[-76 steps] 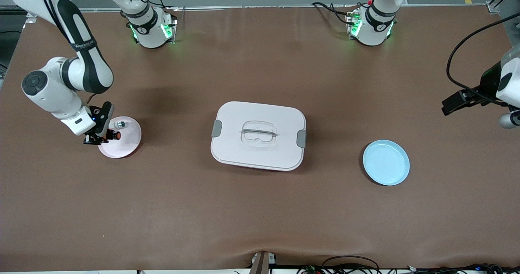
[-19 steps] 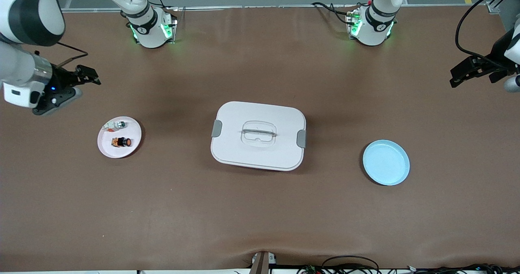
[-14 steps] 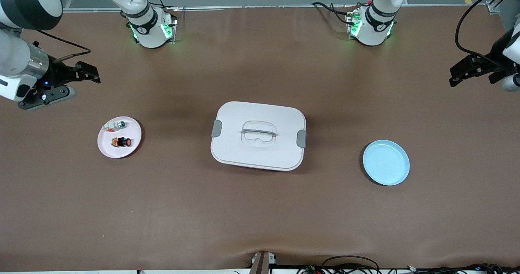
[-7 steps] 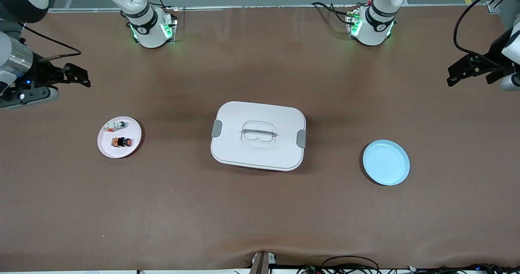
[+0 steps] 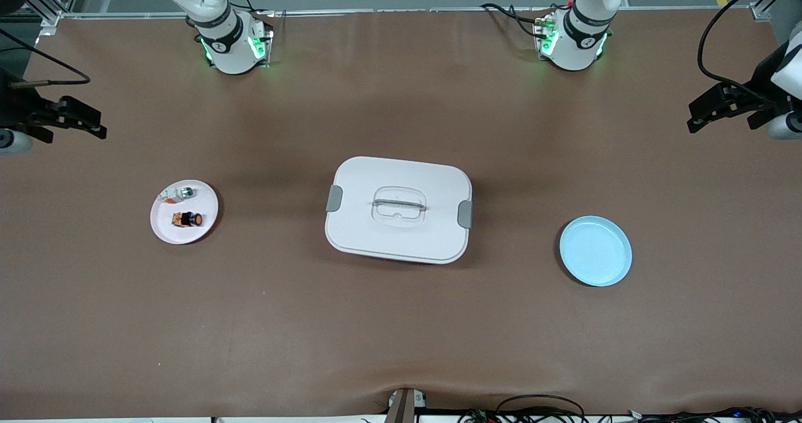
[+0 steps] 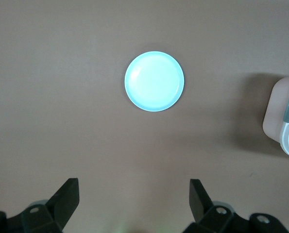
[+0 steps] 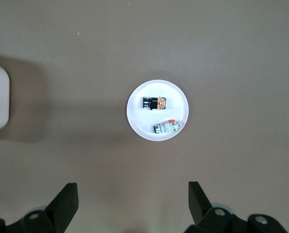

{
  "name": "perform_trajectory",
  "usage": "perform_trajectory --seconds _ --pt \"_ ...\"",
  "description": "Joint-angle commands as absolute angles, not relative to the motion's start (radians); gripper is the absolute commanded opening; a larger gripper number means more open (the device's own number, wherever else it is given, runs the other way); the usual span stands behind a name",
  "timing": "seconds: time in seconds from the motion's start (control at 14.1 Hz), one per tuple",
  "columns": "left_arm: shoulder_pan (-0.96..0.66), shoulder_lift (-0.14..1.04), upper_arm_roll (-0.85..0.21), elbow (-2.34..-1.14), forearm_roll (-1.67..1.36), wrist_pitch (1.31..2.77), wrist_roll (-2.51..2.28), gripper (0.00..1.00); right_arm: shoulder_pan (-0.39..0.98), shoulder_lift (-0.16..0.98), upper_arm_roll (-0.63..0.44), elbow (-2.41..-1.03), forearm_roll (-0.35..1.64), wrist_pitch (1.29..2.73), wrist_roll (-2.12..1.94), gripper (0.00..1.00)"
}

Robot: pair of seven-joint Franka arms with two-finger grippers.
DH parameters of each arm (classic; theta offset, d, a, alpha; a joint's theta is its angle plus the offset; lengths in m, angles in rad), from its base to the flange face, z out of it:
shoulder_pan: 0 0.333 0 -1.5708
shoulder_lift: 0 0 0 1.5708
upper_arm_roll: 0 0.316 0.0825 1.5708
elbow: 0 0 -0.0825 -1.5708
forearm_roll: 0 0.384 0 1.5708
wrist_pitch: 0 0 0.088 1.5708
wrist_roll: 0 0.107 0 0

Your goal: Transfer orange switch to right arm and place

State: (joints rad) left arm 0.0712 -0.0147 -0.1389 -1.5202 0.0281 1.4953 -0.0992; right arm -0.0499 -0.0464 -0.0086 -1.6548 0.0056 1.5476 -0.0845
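Two grippers, both up high with fingers wide apart and holding nothing: right gripper (image 5: 78,121) over the right arm's end of the table, left gripper (image 5: 711,108) over the other end. Orange switch (image 5: 188,219) lying on the white plate (image 5: 203,225), beside a small silvery part (image 5: 183,192).

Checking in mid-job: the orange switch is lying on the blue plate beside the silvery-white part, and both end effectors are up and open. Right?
Not quite. The orange switch lies on the white plate, not the blue plate, as the right wrist view shows. The silvery-white part is beside it, and the left end effector and right end effector are up and open.
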Motion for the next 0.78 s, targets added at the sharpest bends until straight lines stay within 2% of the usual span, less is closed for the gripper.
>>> perform_trajectory --seconds 0.0,0.71 --pt "0.069 -0.032 -0.135 -1.532 0.011 1.488 -0.075 1.00 -0.052 -0.031 0.000 -1.626 0.018 1.532 -0.049 1.00" --pt "0.064 -0.031 -0.137 -1.519 0.014 1.486 -0.071 1.00 -0.057 -0.031 -0.002 -1.586 0.012 1.494 -0.044 1.00"
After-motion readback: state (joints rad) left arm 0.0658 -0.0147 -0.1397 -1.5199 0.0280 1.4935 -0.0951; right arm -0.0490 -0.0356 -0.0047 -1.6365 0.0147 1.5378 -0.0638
